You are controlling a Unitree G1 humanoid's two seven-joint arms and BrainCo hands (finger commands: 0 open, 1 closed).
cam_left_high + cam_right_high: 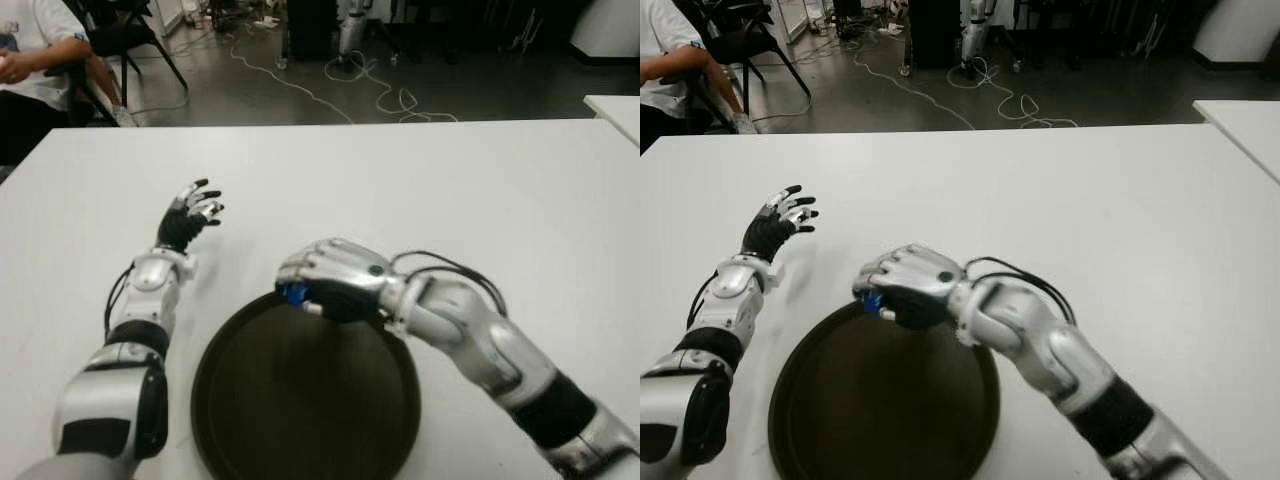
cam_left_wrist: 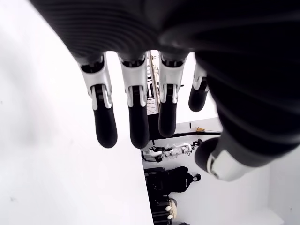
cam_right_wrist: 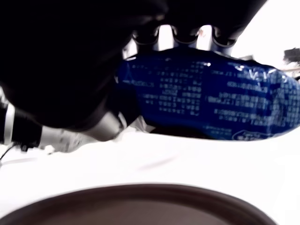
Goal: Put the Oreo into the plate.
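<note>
A blue Oreo pack [image 3: 211, 105] is clasped in my right hand [image 1: 325, 285], whose fingers curl around it; only a small blue end [image 1: 293, 293] shows in the eye views. The hand hovers at the far rim of the round dark plate [image 1: 300, 400], which lies on the white table [image 1: 450, 190] close in front of me. In the right wrist view the plate's rim [image 3: 140, 192] lies just below the pack. My left hand [image 1: 190, 215] is raised over the table to the left of the plate, fingers spread and holding nothing.
A seated person [image 1: 30, 60] and a black chair [image 1: 130, 35] are beyond the table's far left corner. Cables [image 1: 380, 95] trail on the dark floor behind. Another white table's corner [image 1: 615, 108] shows at the right.
</note>
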